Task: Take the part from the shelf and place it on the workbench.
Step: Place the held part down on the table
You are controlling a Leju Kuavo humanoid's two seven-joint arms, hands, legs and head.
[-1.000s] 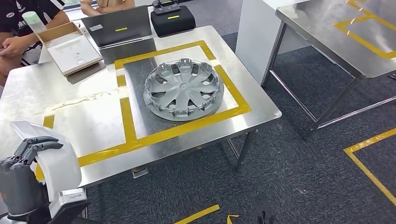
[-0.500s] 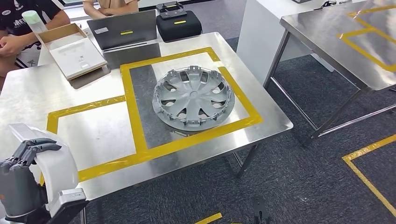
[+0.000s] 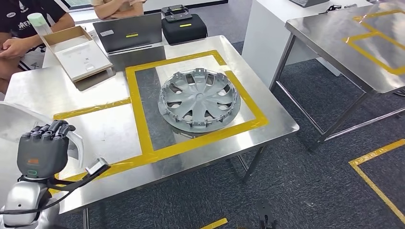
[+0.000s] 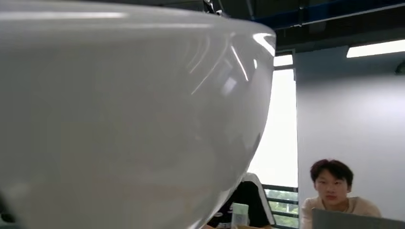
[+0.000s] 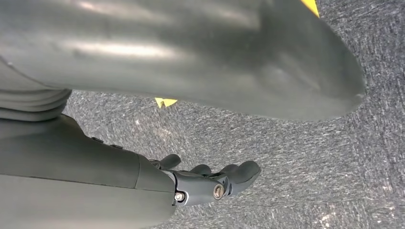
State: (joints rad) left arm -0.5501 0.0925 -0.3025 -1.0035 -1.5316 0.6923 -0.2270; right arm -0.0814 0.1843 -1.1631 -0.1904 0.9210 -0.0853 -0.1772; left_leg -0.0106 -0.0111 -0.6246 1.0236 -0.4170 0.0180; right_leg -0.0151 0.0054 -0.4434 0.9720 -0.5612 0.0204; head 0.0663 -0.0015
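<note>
My left hand (image 3: 43, 149) grips a white curved plastic part (image 3: 13, 123) above the front left corner of the steel workbench (image 3: 100, 129). The back of the hand faces the head camera, fingers wrapped over the part's edge. In the left wrist view the glossy white part (image 4: 119, 119) sits close in front of the lens and hides the hand. The workbench carries two yellow-taped squares; the left one lies just beyond the held part. My right hand (image 5: 215, 181) hangs beside my body over the dark carpet, fingers loosely extended and holding nothing.
A grey wheel cover (image 3: 198, 98) lies in the right taped square. A laptop (image 3: 129, 32), a black case (image 3: 184, 26) and an open cardboard box (image 3: 79, 52) line the far edge. People (image 3: 19, 28) sit behind the table. A second steel table (image 3: 353, 43) stands to the right.
The camera shifted slightly, moving the whole scene. My left hand has risen with the white part and now shows its back over the table's front left corner.
</note>
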